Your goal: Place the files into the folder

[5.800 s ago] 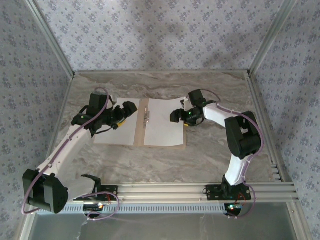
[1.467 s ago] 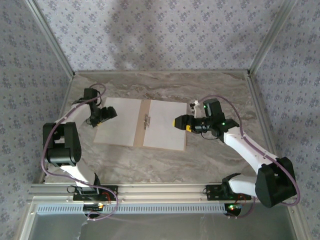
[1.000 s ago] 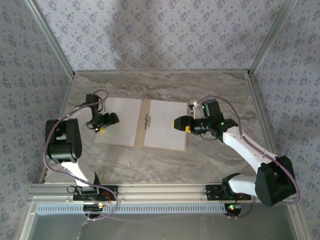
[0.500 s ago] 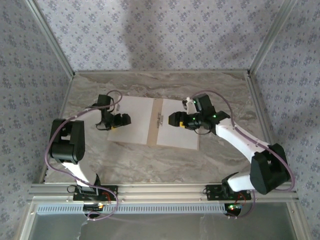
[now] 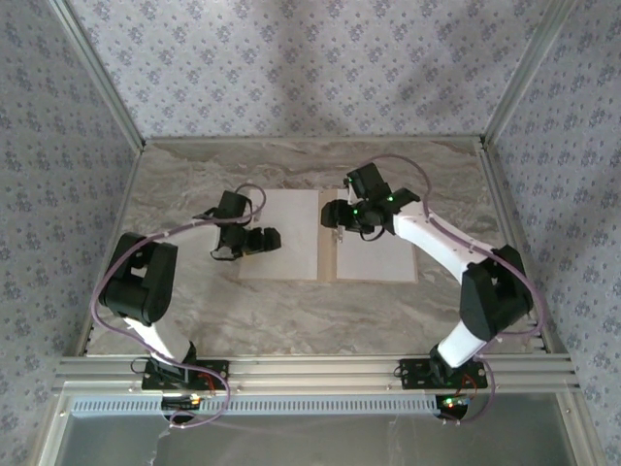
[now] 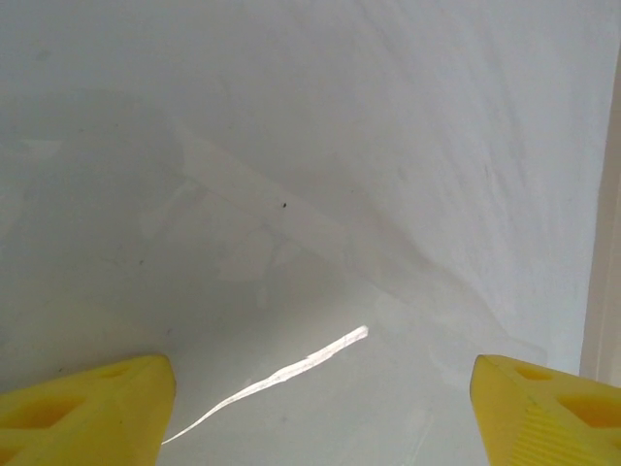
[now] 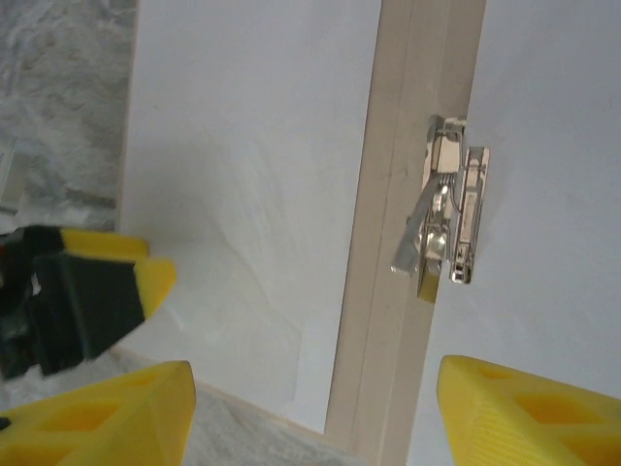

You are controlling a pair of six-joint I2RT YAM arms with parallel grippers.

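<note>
The left gripper (image 6: 318, 413) has its two yellow fingers (image 6: 87, 403) wide apart, with nothing between them. It is low over the left white sheet (image 6: 310, 175). I cannot tell if it touches the paper. The right gripper (image 7: 315, 413) has its fingers (image 7: 529, 408) apart too, and it holds nothing. It hangs over the middle fold of the folder (image 7: 422, 58), close to the small metal clip (image 7: 444, 209). The brown folder lies open and flat on the grey marble table (image 5: 194, 184), in the middle between the two arms. One sheet lies on each half, with the right white sheet (image 7: 553, 146) on the right half. The clip sits by the fold, at the edge of the right white sheet.
</note>
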